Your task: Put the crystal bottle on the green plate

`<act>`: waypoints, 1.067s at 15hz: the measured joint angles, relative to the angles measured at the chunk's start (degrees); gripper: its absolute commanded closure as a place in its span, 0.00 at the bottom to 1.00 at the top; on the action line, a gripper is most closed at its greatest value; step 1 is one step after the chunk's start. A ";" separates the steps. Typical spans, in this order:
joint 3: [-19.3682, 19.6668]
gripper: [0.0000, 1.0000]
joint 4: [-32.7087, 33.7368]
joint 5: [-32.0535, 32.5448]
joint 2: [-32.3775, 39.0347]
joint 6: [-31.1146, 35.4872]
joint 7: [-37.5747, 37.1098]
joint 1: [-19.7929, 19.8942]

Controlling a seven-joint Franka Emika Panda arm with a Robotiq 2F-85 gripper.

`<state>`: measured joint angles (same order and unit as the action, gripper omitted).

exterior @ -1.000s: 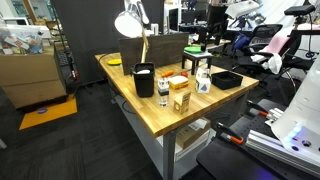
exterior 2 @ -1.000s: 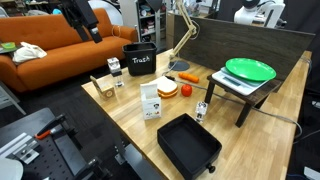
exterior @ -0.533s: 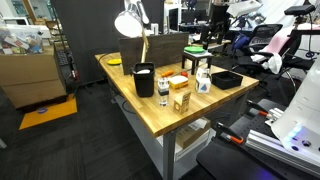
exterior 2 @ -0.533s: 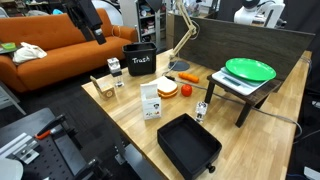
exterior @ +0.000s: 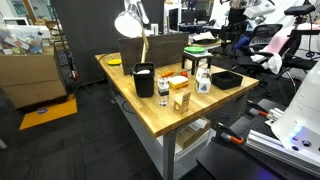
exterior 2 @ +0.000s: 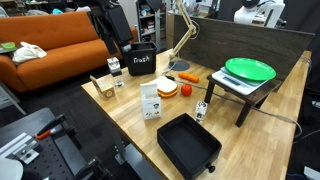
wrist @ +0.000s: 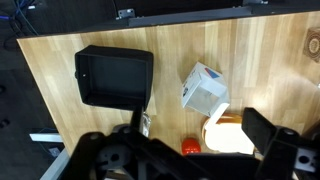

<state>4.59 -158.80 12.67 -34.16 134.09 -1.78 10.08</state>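
The crystal bottle (exterior 2: 201,108) is a small clear bottle standing on the wooden table just beyond the black tray (exterior 2: 188,146). It also shows in the wrist view (wrist: 145,124), at the tray's corner. The green plate (exterior 2: 249,69) lies on a small raised stand at the right of the table, and is seen at the far side in an exterior view (exterior: 197,47). My gripper (wrist: 197,138) hangs high above the table, open and empty, with its fingers wide apart. In an exterior view the arm (exterior 2: 112,24) is above the table's far left.
A black bin marked "Trash" (exterior 2: 140,61) and a desk lamp (exterior 2: 183,30) stand at the back. A white carton (exterior 2: 150,100), a stack of bread slices (exterior 2: 167,88), a small box (exterior 2: 100,87) and another bottle (exterior 2: 117,70) stand mid-table. The black tray (wrist: 113,77) lies near the edge.
The arm has swung rightwards from beside the couch to over the table's far left corner. Nothing on the table has moved.
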 measured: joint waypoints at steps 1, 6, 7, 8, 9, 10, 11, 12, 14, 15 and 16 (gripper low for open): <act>0.74 0.00 0.28 0.06 1.23 0.85 0.75 0.40; 0.81 0.00 1.18 0.06 2.84 1.21 0.91 0.33; 0.80 0.00 1.19 0.06 2.84 1.21 0.91 0.33; 0.80 0.00 1.19 0.06 2.84 1.21 0.91 0.33; 0.80 0.00 1.18 0.05 2.84 1.17 0.90 0.33; 0.83 0.00 1.19 0.05 2.88 1.17 0.73 0.36; 0.85 0.00 1.31 0.07 3.02 1.26 0.63 0.55; 1.07 0.00 1.66 0.28 3.32 1.49 0.73 0.92; 1.89 0.00 3.06 1.65 4.72 2.05 1.67 1.92; 2.44 0.00 3.98 2.76 5.82 2.44 2.37 2.57; 3.11 0.00 5.04 3.68 7.16 2.82 3.58 3.07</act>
<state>7.71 -153.77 16.35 -27.00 136.90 1.80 13.16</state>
